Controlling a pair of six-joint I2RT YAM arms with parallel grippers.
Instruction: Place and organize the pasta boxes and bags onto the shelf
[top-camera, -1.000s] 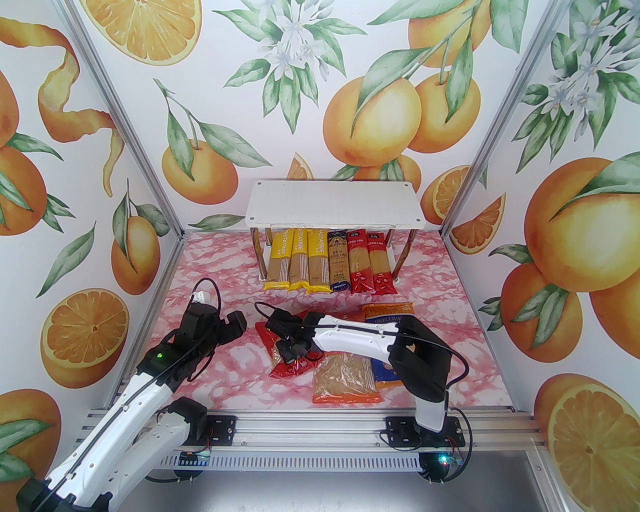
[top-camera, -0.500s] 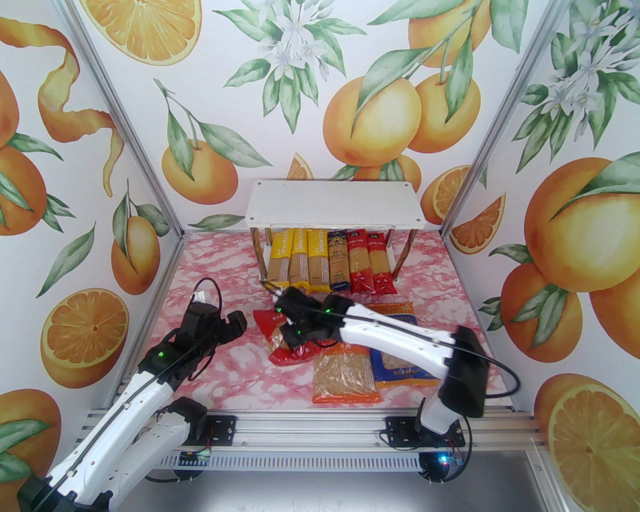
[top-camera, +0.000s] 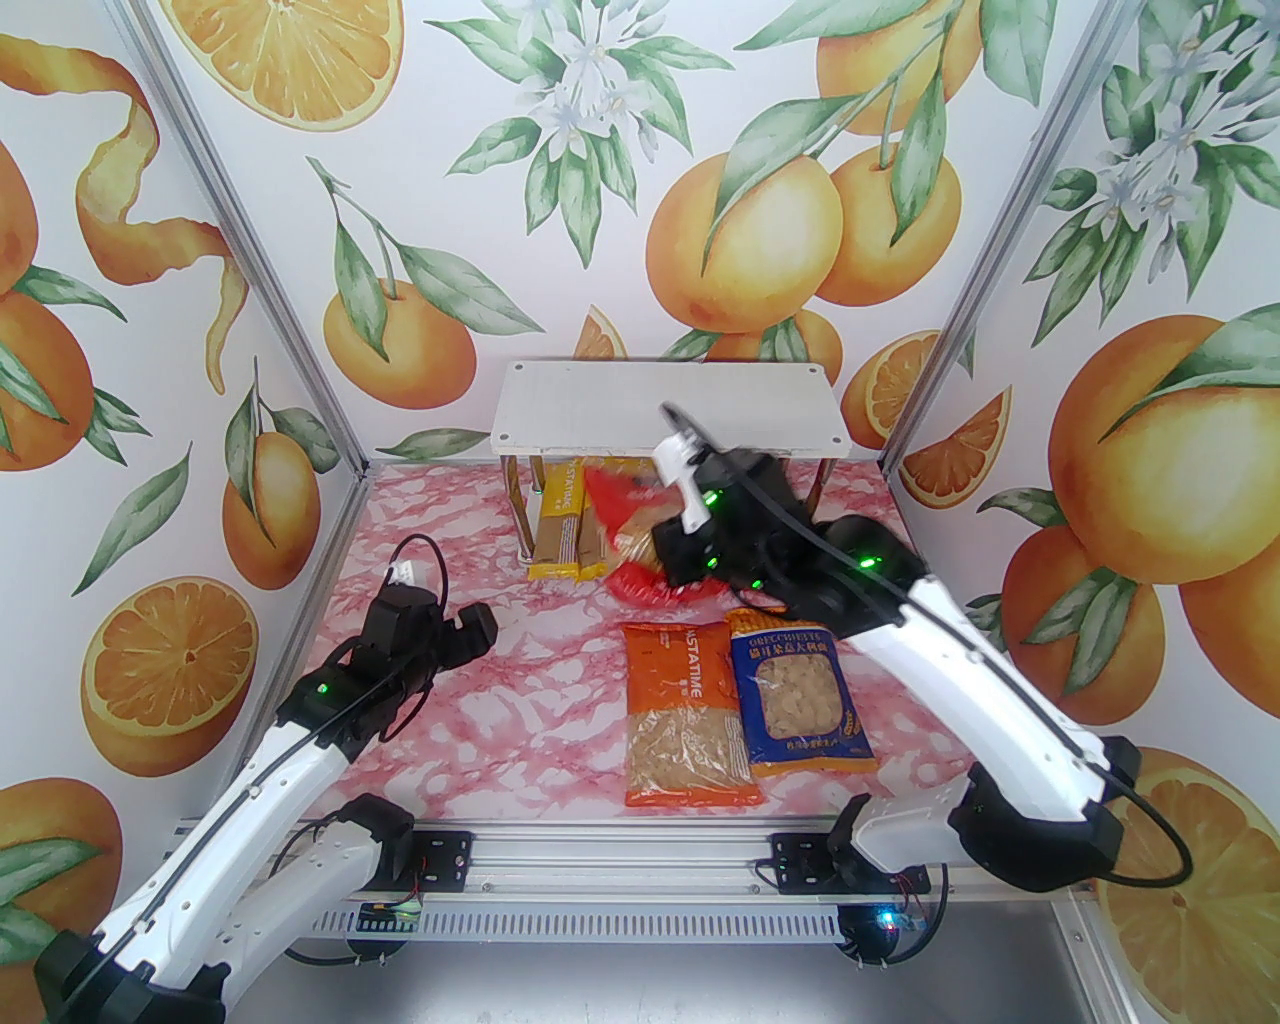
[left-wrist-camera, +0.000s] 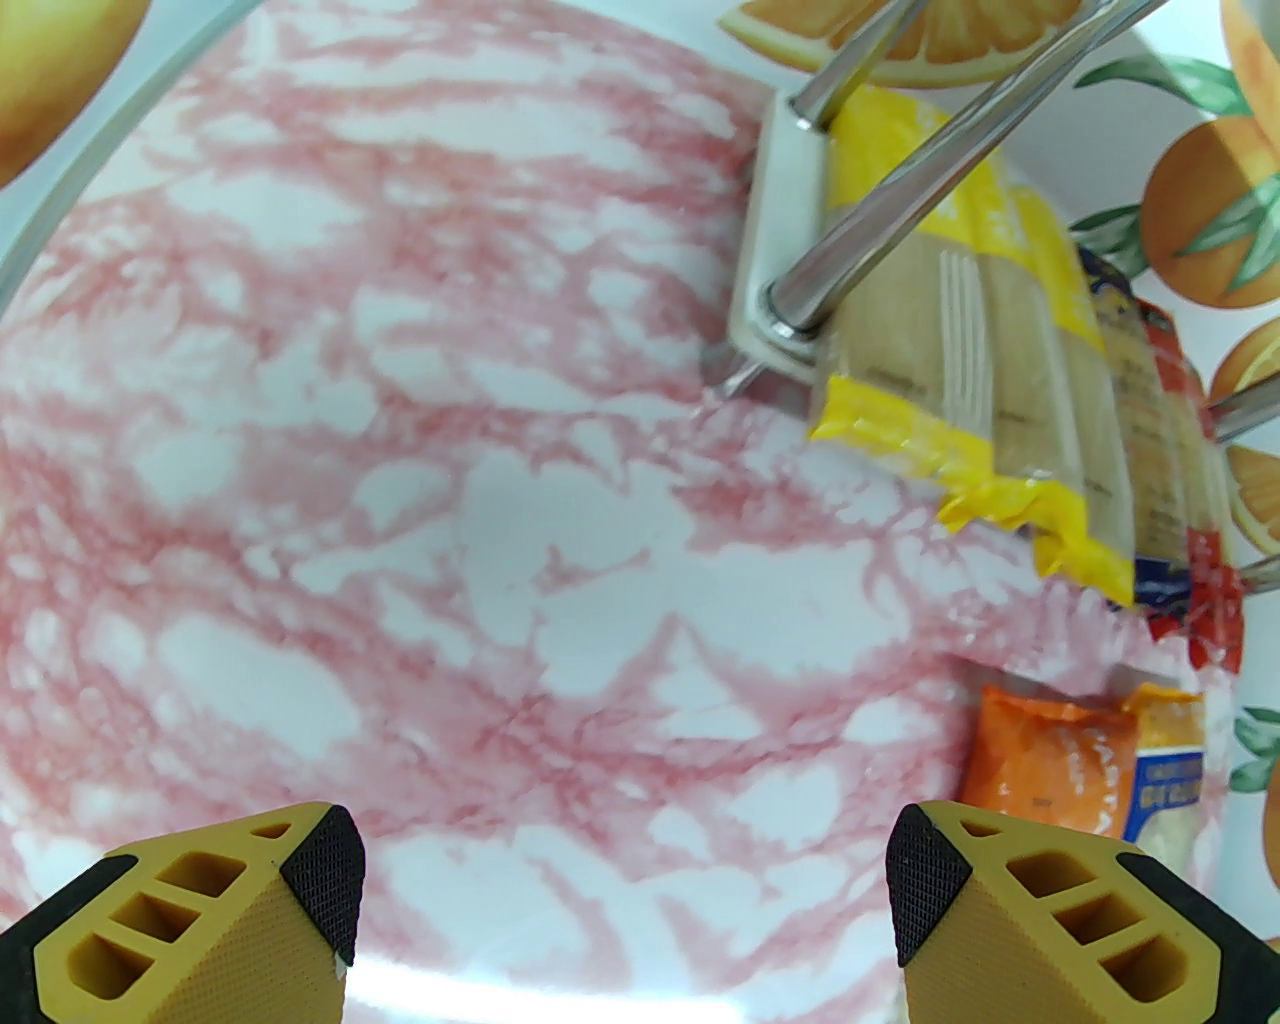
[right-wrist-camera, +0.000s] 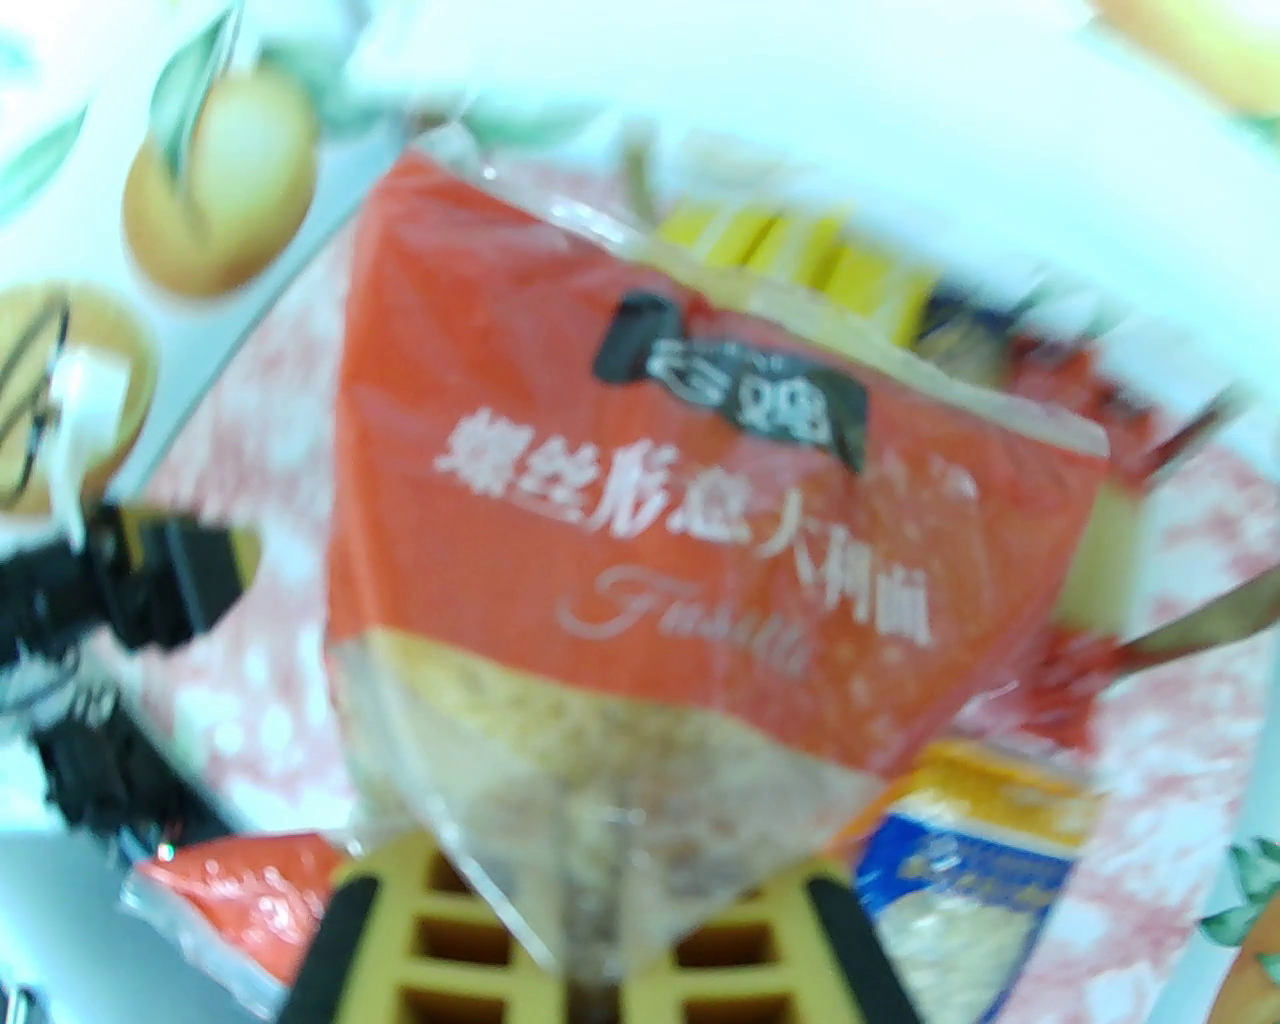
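A red pasta bag (top-camera: 622, 520) hangs in the air in front of the shelf (top-camera: 665, 410), and my right gripper (top-camera: 662, 562) is shut on its middle. The right wrist view shows the red bag (right-wrist-camera: 700, 560) blurred, pinched between the yellow fingers (right-wrist-camera: 480, 940). Long yellow packs (top-camera: 560, 520) lie on the lower board under the white top board. On the table an orange bag (top-camera: 685, 725) and a blue bag (top-camera: 800, 705) lie flat side by side. My left gripper (top-camera: 468, 640) hovers open over bare table at the left, its pads (left-wrist-camera: 320, 880) wide apart.
The shelf stands against the back wall, with chrome legs (left-wrist-camera: 880, 230) and its lower board's edge (left-wrist-camera: 770, 290) near the yellow packs (left-wrist-camera: 960, 400). Orange-patterned walls close in the left, back and right sides. Bare pink marble table (top-camera: 500, 720) lies between the left gripper and the orange bag.
My right arm has lifted the red bag off the table's middle and carried it back toward the shelf, uncovering the orange and blue bags. The left arm has hardly moved.
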